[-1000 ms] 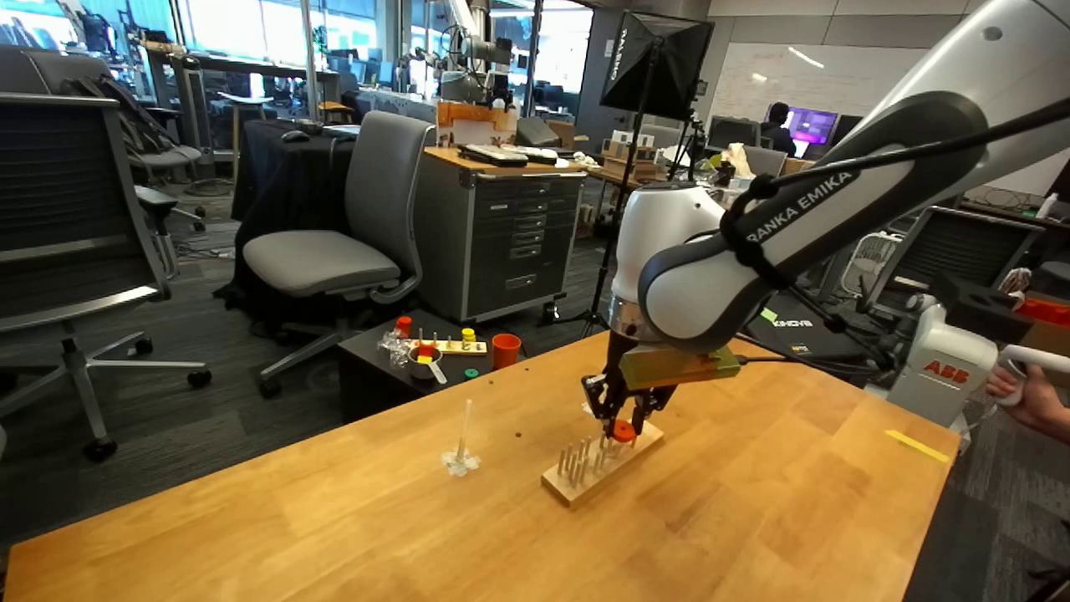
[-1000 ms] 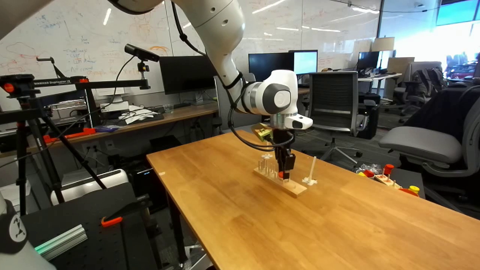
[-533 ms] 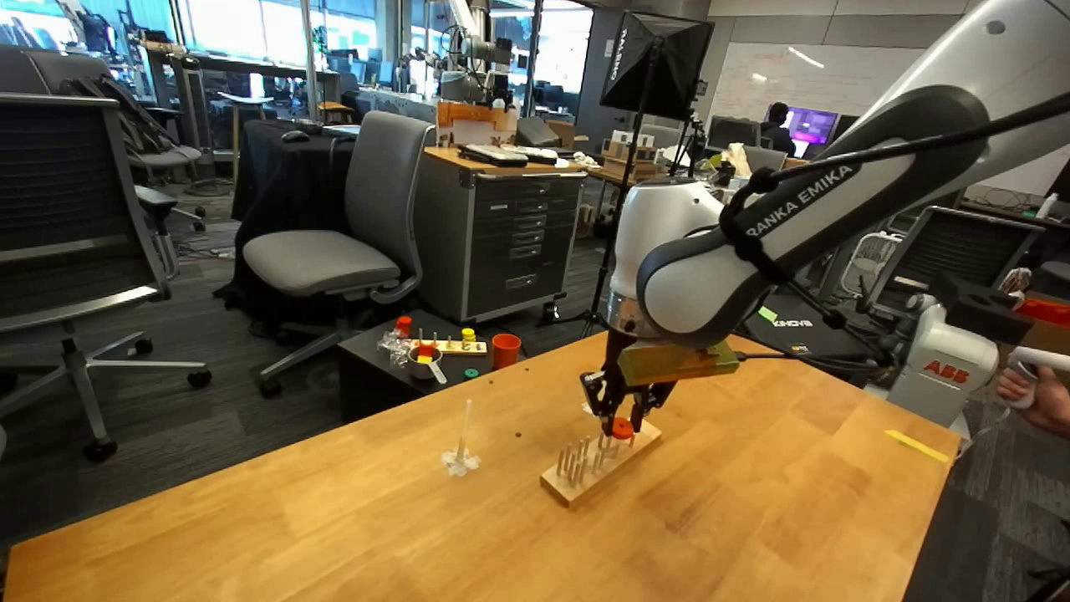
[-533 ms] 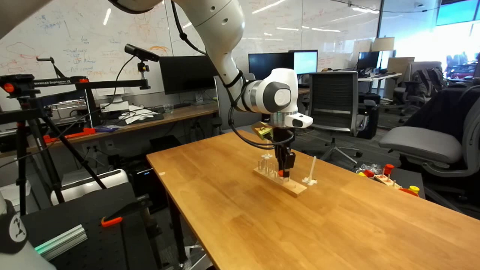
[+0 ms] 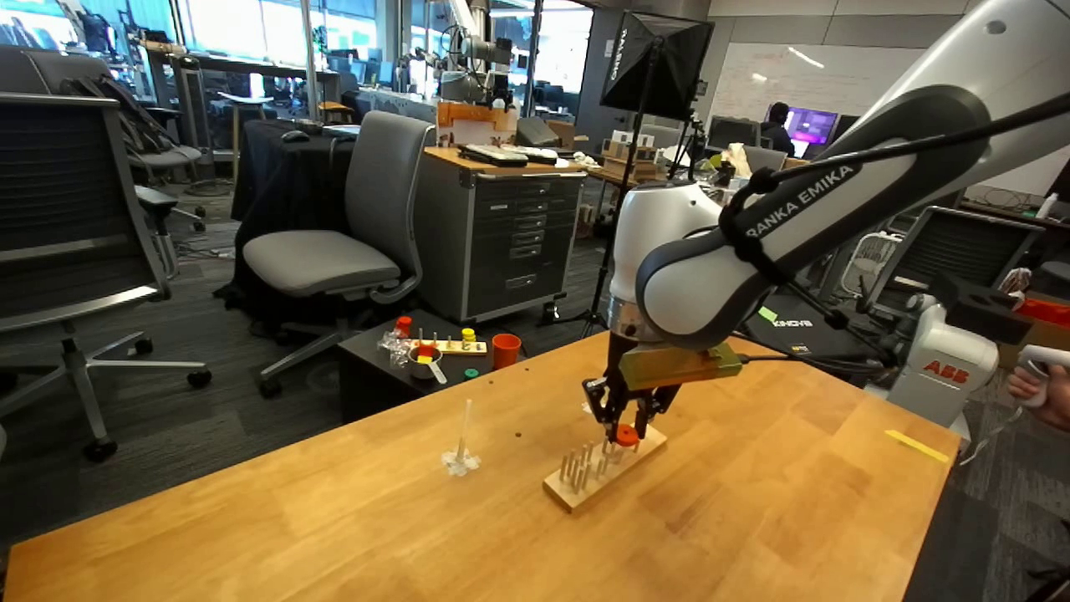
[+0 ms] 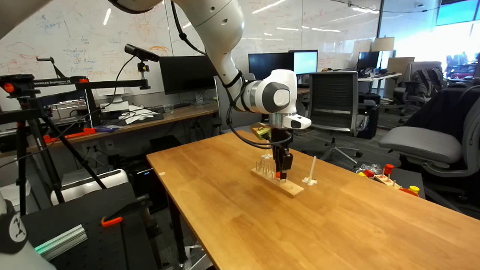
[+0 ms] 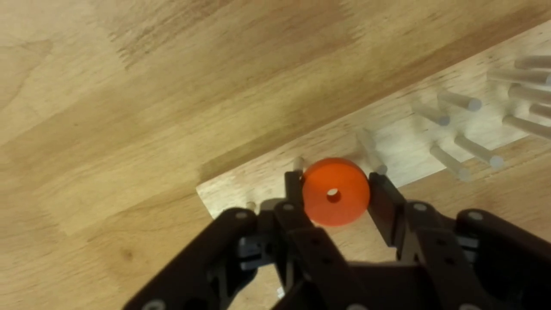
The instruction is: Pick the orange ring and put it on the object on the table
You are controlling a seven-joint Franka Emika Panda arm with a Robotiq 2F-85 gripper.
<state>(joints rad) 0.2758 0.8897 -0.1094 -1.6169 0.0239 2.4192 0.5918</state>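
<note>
Gray office chairs (image 5: 326,259), a black softbox (image 5: 656,75) and a tool cabinet (image 5: 522,242) stand in the room beyond your desk (image 5: 334,518), and in an exterior view you get a marked-up whiteboard (image 6: 90,37) along the wall. On the wooden desktop you have a small light-wood board (image 6: 292,191) set with thin pegs (image 7: 475,150), most of them crowded toward one end. Your pincer (image 7: 335,191) points down over the sparser end, its two fingers (image 7: 387,206) drawn in as far as the orange ring (image 7: 351,181) lets them, one against each side. So you have the ring gripped above the board, and in the wrist view its round face fills the gap. You'll see a peg just beside it at upper left and another at upper right; the pale patch in its hole may be peg or board, you cannot tell which. Near the board, but apart from it, you have a thin-stemmed stand (image 5: 461,460) on a pale base. Past the desk's edge you can spot an orange cup (image 5: 506,351).
</note>
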